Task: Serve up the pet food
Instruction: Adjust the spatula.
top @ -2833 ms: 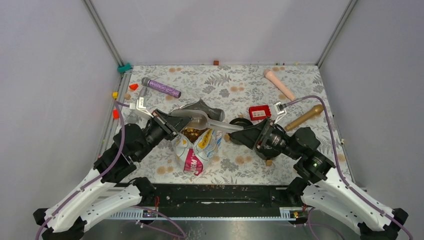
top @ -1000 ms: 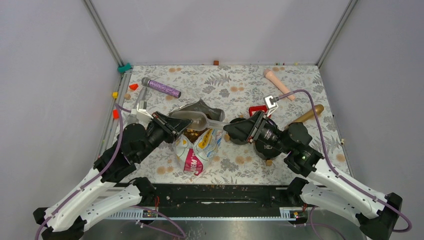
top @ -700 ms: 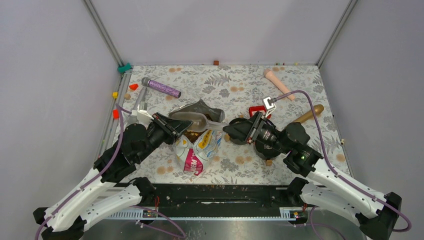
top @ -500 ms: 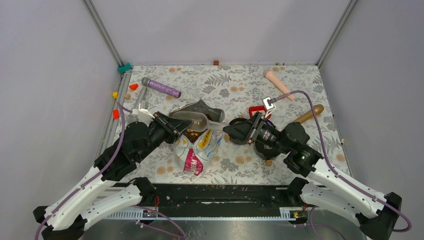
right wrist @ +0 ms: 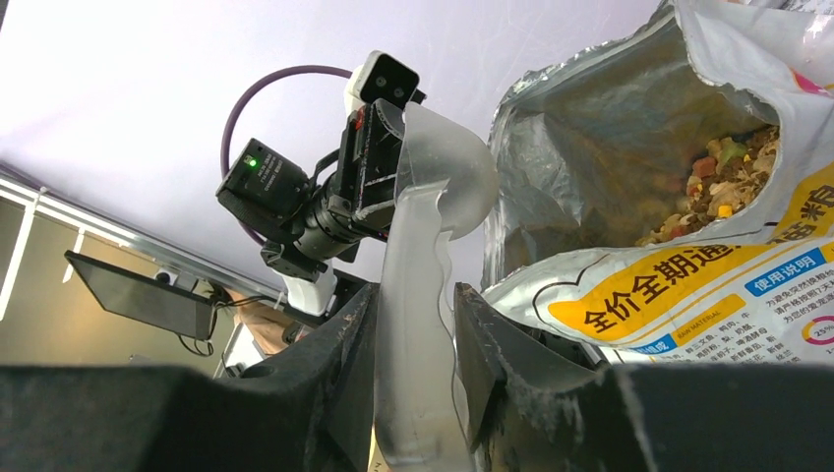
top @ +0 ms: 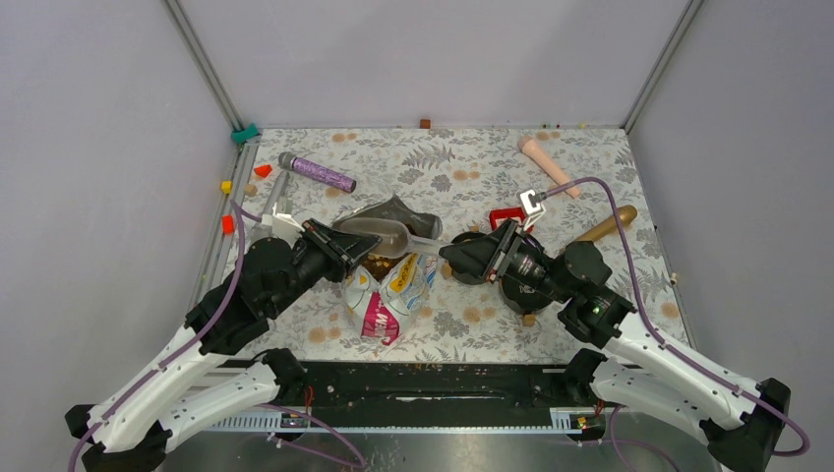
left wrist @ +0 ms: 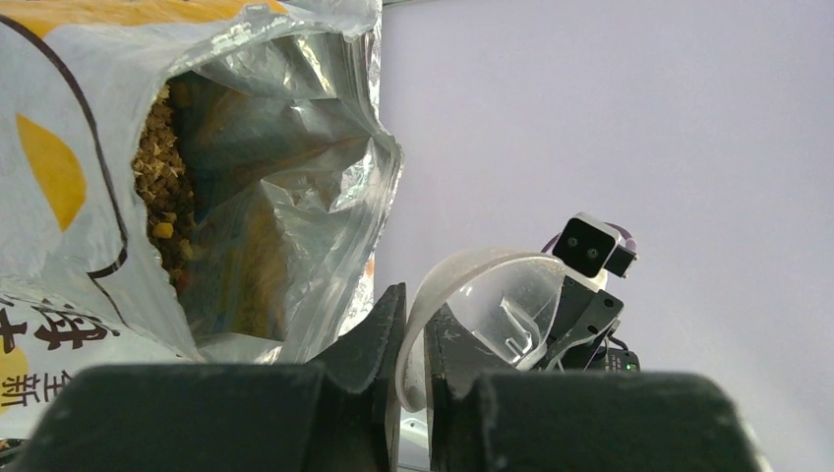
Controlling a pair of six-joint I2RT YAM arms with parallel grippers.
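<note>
Clear scoop, kibble seemingly half-hidden

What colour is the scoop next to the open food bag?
The scoop is translucent, milky-clear plastic with no pattern. The right wrist view shows it best.

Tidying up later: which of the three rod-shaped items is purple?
The glittery rod at far left; the peach rod and tan rod lie at right.
</note>
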